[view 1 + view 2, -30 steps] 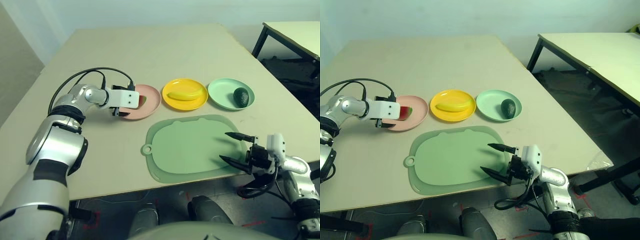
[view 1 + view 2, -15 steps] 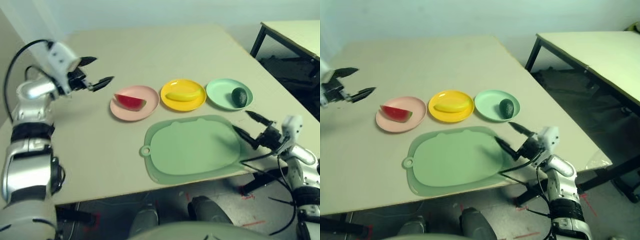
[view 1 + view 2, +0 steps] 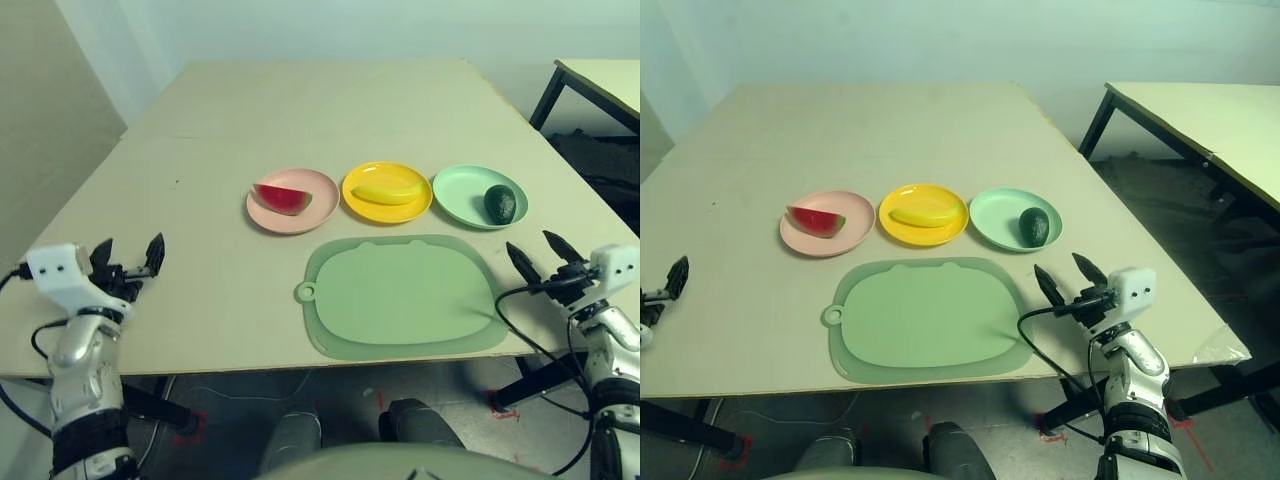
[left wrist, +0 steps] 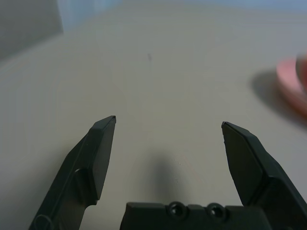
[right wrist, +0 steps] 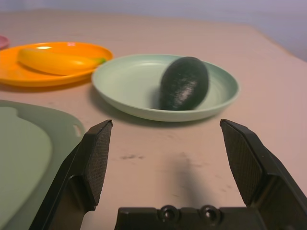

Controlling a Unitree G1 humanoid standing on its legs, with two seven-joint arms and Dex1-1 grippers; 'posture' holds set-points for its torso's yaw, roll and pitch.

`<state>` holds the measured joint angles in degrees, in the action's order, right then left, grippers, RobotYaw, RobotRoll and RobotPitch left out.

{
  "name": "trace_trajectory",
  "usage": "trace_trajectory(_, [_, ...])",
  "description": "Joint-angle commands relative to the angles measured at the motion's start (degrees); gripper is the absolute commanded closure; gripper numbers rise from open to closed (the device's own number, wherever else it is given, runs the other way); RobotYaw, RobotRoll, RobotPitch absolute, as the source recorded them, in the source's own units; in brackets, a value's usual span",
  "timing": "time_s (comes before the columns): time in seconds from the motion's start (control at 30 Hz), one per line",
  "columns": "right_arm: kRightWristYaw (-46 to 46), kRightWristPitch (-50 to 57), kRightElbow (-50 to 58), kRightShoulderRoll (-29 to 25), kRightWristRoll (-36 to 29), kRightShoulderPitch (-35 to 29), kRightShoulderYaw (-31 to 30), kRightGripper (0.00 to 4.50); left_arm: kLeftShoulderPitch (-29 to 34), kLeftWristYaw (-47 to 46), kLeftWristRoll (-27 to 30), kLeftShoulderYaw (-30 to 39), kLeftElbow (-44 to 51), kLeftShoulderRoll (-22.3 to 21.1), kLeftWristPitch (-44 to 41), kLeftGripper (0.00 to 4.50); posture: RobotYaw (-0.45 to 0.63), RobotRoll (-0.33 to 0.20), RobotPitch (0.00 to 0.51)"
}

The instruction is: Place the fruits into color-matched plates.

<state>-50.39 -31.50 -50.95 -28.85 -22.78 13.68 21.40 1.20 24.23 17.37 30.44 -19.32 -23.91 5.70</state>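
Matching colors seems to be why each fruit sits where it does: the red watermelon wedge with green rind [image 3: 284, 200] is in the round pink plate [image 3: 325, 200], the curved yellow banana [image 3: 388, 195] in the round yellow plate [image 3: 388, 214], and the small dark green avocado [image 3: 500, 205] in the round mint plate [image 3: 458, 199], nearest the tabletop's right edge. The left jaws and right jaws are wide open and empty, near the front corners, probably because the job looks done.

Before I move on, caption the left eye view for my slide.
Watermelon wedge, banana and avocado rest on pink, yellow and mint plates; both grippers, left and right, stand open and empty.
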Motion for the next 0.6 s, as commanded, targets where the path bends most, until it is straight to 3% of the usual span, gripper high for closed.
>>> trace_trajectory(0.03, [0.8, -1.4, -2.3, -1.2, 0.3, 0.7, 1.4, 0.0, 0.1, 0.8, -2.6, -3.9, -0.7, -0.1, 1.4, 0.02, -0.03, 0.0, 0.061])
trace_trajectory(0.37, [1.5, -2.2, -7.4, -5.1, 0.3, 2.3, 3.1, 0.0, -2.4, 2.7, -5.7, -9.5, -3.9, -3.0, 3.3, 0.02, -0.04, 0.0, 0.072])
trace_trajectory(0.6, [1.5, -2.3, -11.6, -8.9, 0.7, 4.1, 4.0, 0.0, -1.3, 2.5, -5.7, -10.8, -2.9, -1.2, 4.0, 0.02, -0.06, 0.0, 0.089])
